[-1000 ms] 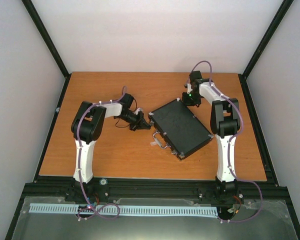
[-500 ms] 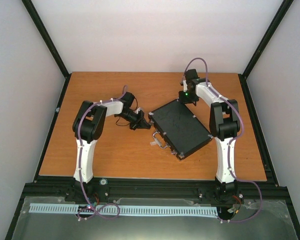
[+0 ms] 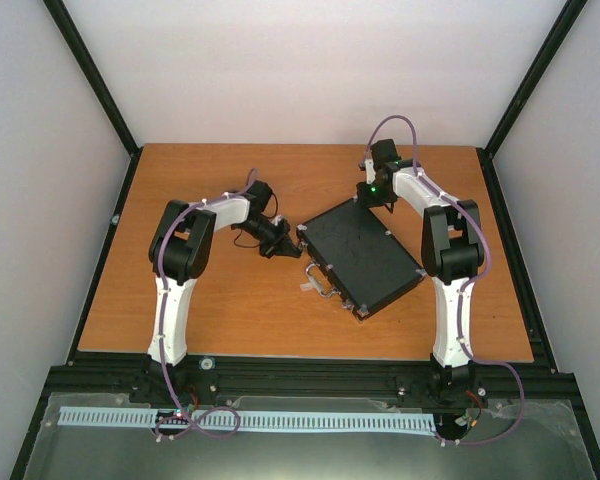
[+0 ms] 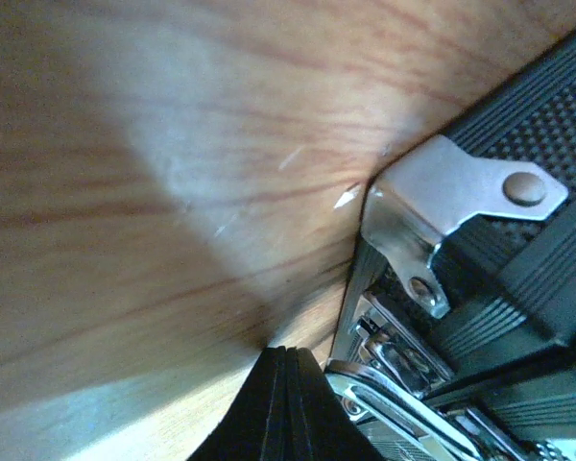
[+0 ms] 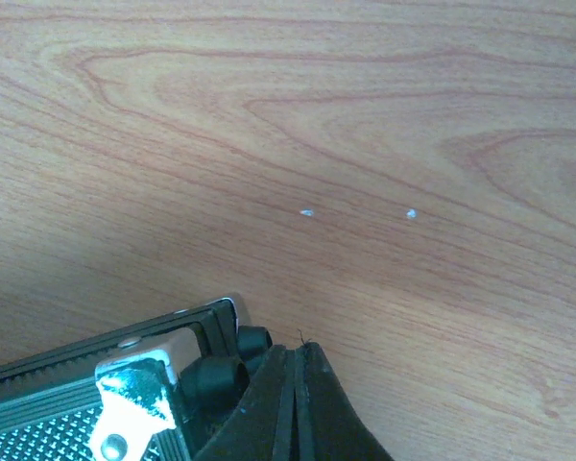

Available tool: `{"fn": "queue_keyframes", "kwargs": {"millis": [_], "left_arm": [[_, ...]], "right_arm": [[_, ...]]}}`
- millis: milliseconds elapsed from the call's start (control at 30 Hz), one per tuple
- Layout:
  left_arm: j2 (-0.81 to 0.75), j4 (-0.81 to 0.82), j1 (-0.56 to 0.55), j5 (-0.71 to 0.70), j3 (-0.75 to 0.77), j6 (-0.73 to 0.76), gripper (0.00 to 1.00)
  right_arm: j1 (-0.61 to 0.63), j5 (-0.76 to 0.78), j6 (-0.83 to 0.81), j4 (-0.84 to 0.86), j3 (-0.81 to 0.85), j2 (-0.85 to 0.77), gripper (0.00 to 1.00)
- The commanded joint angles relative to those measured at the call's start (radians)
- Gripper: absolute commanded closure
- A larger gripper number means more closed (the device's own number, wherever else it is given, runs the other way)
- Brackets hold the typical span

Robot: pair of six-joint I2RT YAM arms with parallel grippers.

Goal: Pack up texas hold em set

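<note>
Sets the left gripper (image 4: 286,365), pinched shut and empty, beside the case (image 3: 365,255) at the silver corner (image 4: 442,192) just ahead-right, and the right gripper (image 5: 293,360), equally shut and empty, beside another corner at its left, likely to square the closed case. Leaves wooden table (image 3: 220,310) beyond both, white walls (image 3: 310,70) around.

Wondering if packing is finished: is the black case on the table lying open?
No, the case lies flat on the table with its lid shut down.
</note>
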Motion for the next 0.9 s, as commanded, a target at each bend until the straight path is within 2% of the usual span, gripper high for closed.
{"fn": "queue_keyframes", "kwargs": {"millis": [0, 267, 533, 867], "left_arm": [[0.071, 0.262, -0.062, -0.200, 0.069, 0.015, 0.99], [0.067, 0.308, -0.100, -0.262, 0.140, 0.063, 0.99], [0.111, 0.338, -0.121, -0.271, 0.223, 0.030, 0.99], [0.035, 0.169, -0.092, -0.378, 0.149, 0.207, 0.99]], "right_arm": [[0.255, -0.516, 0.023, -0.267, -0.082, 0.046, 0.97], [0.265, -0.588, 0.020, -0.256, -0.116, 0.030, 0.97], [0.278, -0.604, 0.021, -0.258, -0.119, 0.029, 0.97], [0.275, -0.487, 0.032, -0.271, -0.067, 0.036, 0.97]]}}
